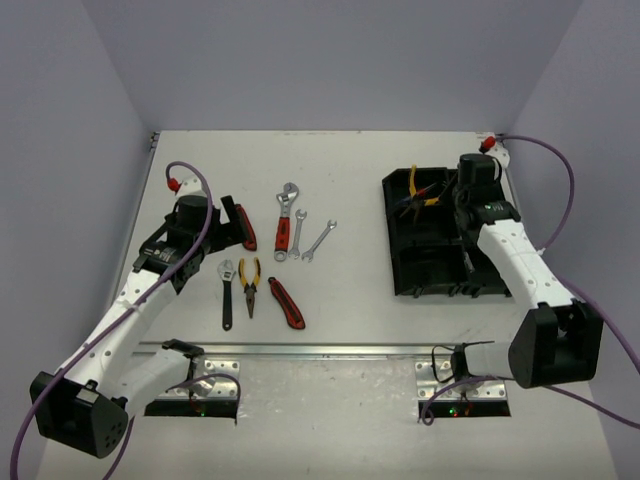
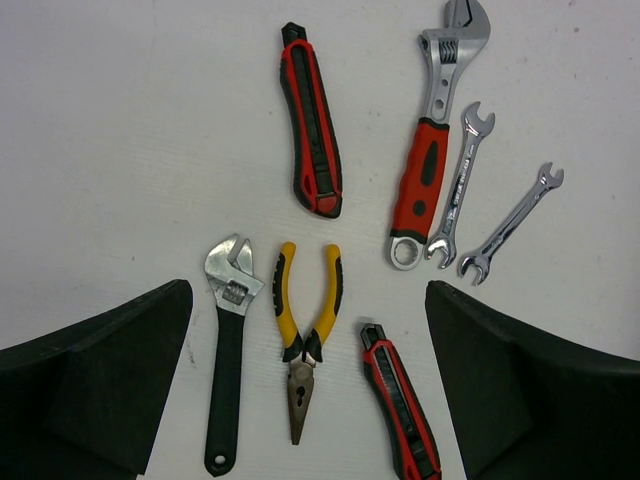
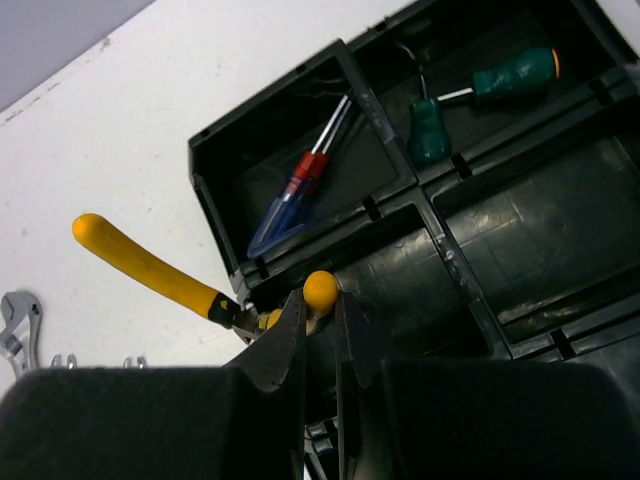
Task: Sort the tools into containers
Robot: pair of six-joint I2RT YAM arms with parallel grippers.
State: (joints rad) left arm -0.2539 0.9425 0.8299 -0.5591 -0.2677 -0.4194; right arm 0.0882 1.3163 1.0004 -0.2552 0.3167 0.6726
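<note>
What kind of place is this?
Likely a robot lab test cell, not a real workshop: left arm and right arm bolted to a white table, plain walls around it, tools laid out beside a black tray.

We look down from above and behind on the whole table (image 1: 350, 180). Our left wrist slants down, near the loose tools (image 2: 310, 130); our right wrist slants close into the tray (image 3: 215, 215). Overhead covers both.

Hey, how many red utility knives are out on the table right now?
2. One utility knife lies beside the red-handled wrench; the other lies right of the yellow pliers. The tray is partly hidden.
</note>
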